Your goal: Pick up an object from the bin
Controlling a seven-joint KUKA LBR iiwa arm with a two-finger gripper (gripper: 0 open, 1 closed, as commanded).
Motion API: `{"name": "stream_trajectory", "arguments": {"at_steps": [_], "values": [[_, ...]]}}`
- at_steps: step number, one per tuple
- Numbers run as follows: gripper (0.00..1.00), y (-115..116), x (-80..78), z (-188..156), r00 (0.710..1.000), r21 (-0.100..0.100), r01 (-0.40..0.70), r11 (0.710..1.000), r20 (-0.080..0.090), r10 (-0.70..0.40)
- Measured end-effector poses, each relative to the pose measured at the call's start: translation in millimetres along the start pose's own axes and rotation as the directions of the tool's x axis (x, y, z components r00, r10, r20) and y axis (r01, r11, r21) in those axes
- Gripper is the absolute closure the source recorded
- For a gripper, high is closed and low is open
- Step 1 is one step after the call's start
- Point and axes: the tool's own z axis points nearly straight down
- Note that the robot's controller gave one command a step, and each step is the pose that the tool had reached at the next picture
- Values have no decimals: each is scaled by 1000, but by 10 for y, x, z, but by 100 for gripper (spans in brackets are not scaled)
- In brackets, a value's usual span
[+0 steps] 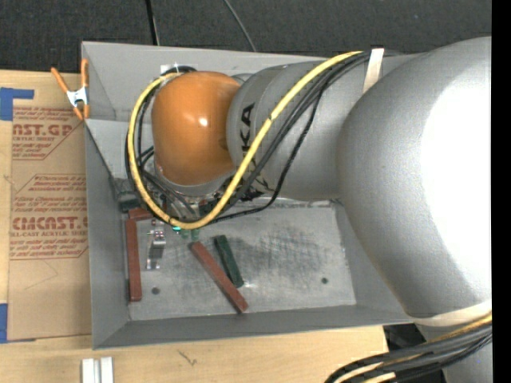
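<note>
One long brown stick [133, 266] lies along the bin's [108, 282] left wall; the gripper [155, 250] hangs just beside it; open or closed, I cannot tell.

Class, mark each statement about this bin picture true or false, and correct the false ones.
1. A dark green stick lies beside a reddish-brown stick on the floor of the bin. True.
2. A long brown strip lies by the bin's right wall. False: it lies by the left wall.
3. The hand is over the bin's left part. True.
4. The dark green stick is in the hand. False: it lies on the floor, apart from the hand.
</note>
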Motion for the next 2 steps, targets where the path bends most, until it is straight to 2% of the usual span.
{"name": "stream_trajectory", "arguments": {"at_steps": [1, 2], "values": [[0, -11, -24, -45, 1000, -2, -3, 1000, 7, 3], [0, -56, -89, 336, 949, 1, 316, 949, 11, -316]]}}
